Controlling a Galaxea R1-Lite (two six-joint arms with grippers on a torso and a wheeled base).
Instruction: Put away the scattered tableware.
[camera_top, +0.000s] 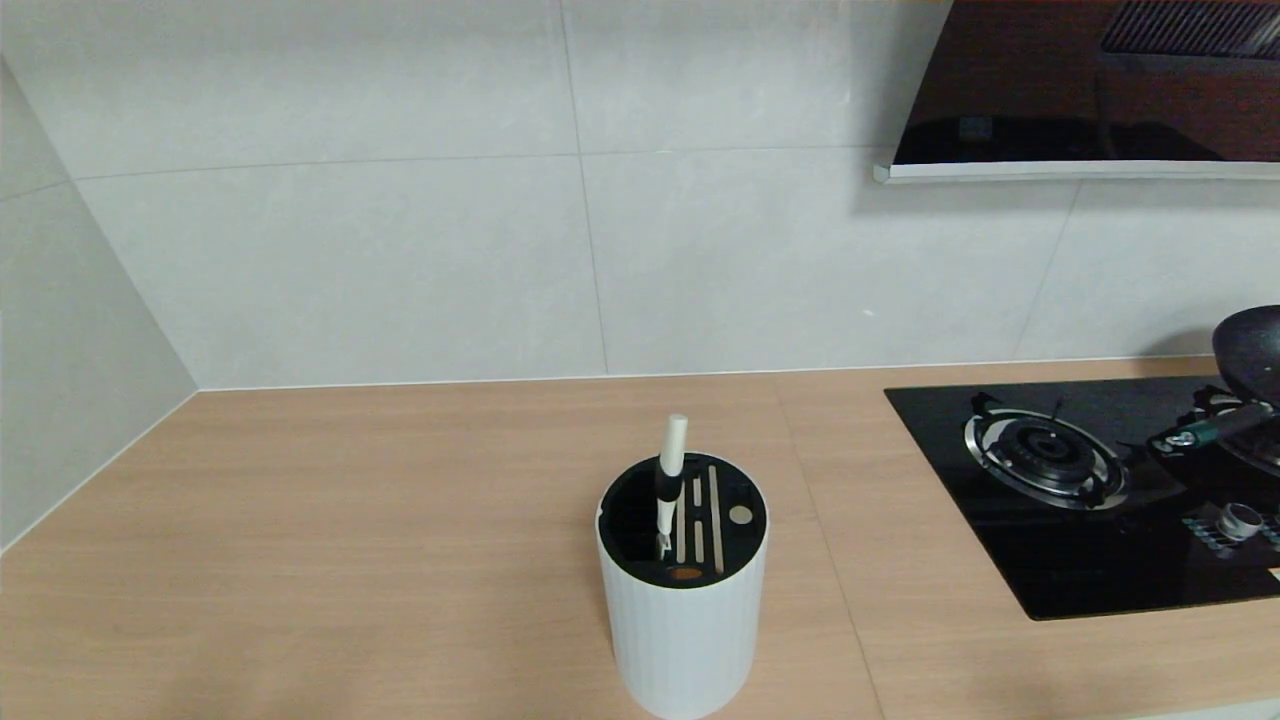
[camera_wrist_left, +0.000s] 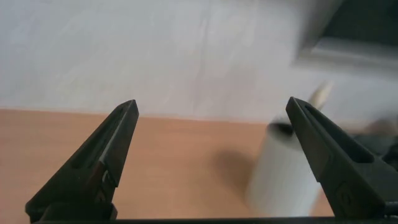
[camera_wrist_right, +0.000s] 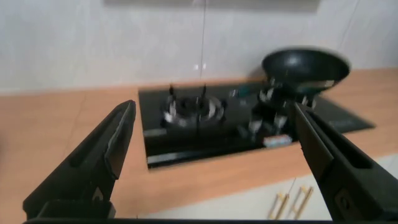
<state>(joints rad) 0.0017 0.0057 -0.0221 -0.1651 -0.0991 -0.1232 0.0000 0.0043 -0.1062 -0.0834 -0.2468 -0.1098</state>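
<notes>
Holding left gripper (camera_wrist_left: 211, 102) and right gripper (camera_wrist_right: 214, 104) spread wide, empty; likely risking tipping the white holder (camera_top: 684, 620) on the counter (camera_top: 400, 500) by clipping its protruding utensil (camera_top: 669, 465).

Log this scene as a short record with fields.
holder: white cylinder, upright on the countertop
utensil: white handle up, standing in the holder's open compartment
stove: right of the holder, dark pan on its right-hand burner
left gripper: open, empty
right gripper: open, empty
</notes>
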